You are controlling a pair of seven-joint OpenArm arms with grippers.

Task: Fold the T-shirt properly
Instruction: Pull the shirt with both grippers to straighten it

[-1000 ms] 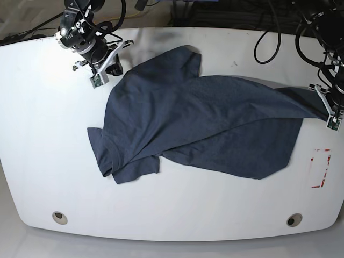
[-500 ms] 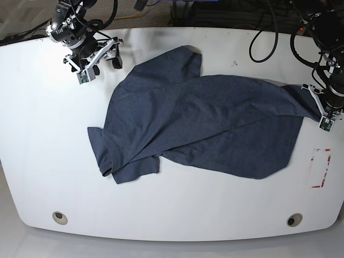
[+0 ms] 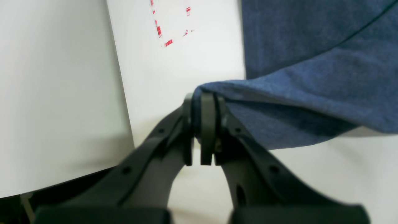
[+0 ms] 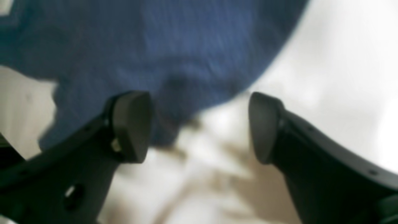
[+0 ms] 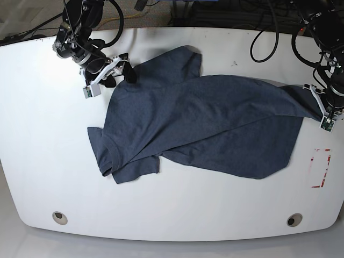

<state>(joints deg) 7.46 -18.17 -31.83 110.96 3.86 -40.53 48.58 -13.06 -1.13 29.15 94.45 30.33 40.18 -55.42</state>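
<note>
- One T-shirt (image 5: pixel 199 123), dark slate-blue, lies spread and rumpled across the middle of the white counter (image 5: pixel 48 140); no lettering or neck tag shows on the side facing up.
- One sleeve points toward the counter's far edge; another sleeve with the collar lies at the base view's lower left, folded over on itself.
- A diagonal fold runs across the shirt from the lower left toward the right edge, where the cloth is drawn out to a point.
- Two grippers are in view, one per arm.
- The left gripper (image 3: pixel 202 130) is at the base view's right edge, its jaws pressed together on a corner of the T-shirt; the wrist view shows the cloth pinched between them and lifted off the counter there.
- The right gripper (image 4: pixel 199 127) is at the base view's upper left, just beside the shirt's far left edge; its jaws stand wide apart and hold nothing, with blurred blue cloth beyond them.
- One red-and-white rectangular marking (image 5: pixel 321 168) sits on the counter near the right edge, clear of the shirt.
- Two round holes are set in the counter near its front edge: one at the left (image 5: pixel 59 217), one at the right (image 5: pixel 294 220).
- Several black cables (image 5: pixel 266 43) loop behind the counter's far edge.
</note>
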